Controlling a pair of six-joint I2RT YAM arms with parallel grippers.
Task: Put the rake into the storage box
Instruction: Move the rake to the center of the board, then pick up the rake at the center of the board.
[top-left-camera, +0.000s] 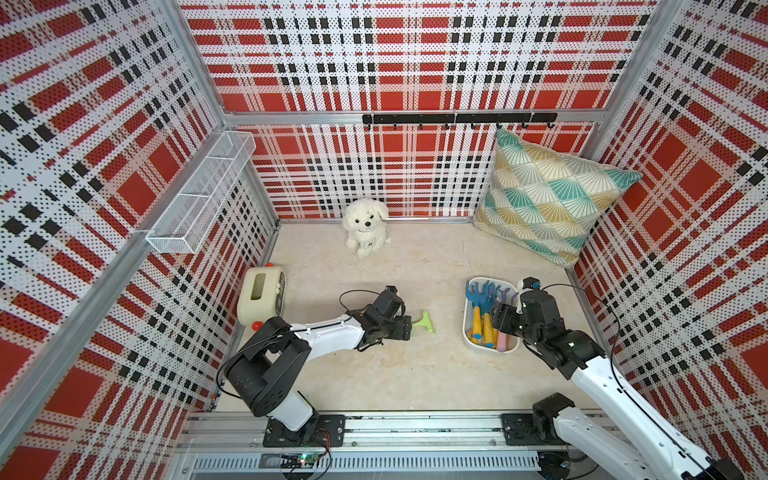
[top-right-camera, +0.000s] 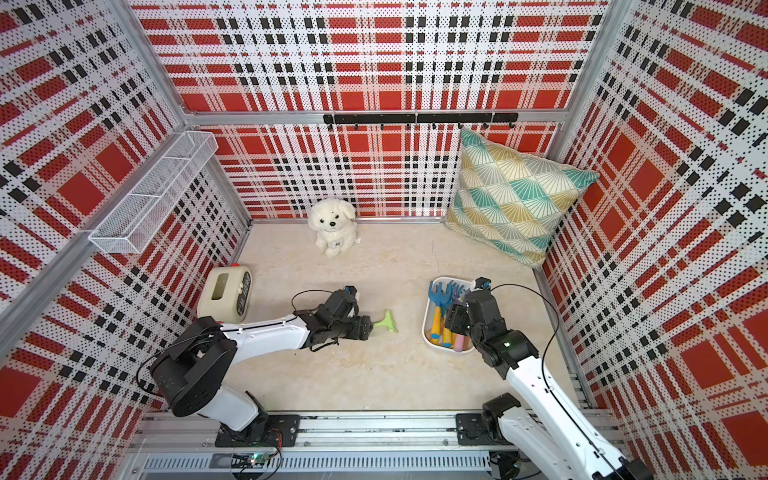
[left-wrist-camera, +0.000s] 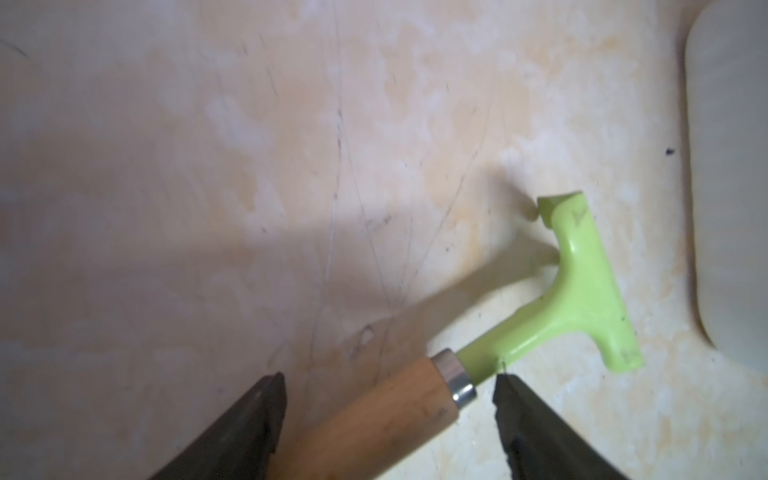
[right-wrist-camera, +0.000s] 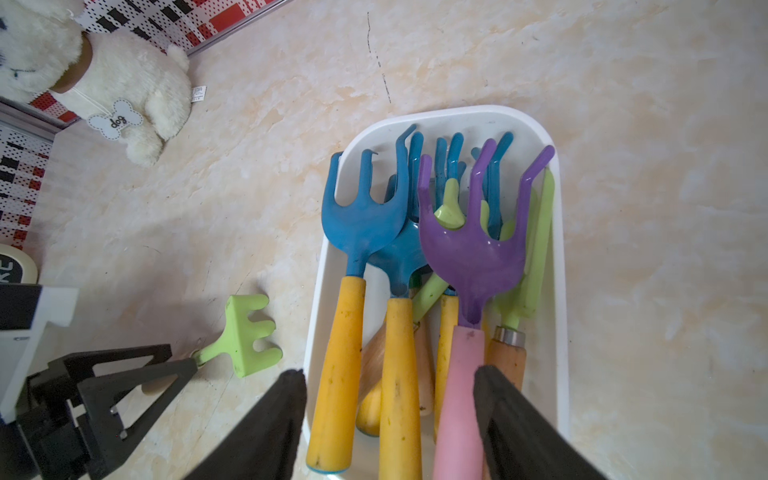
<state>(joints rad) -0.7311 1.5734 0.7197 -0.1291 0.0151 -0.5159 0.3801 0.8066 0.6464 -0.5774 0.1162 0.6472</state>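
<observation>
On the desk (top-left-camera: 395, 374), near the white plastic storage box (right-wrist-camera: 457, 112), lies the green rake with a wooden handle (left-wrist-camera: 582, 291). My left end effector (left-wrist-camera: 388, 377) is spread open around that handle; I should squeeze squarely before lifting

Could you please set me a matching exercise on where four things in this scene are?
Things:
1. green rake
2. purple rake
3. plush dog
4. pillow

Places:
A. in the storage box
B. against the back wall
C. on the floor, handle between the jaws of the left gripper
D. leaning in a far corner

Pairs: 1-C; 2-A; 3-B; 4-D
</observation>
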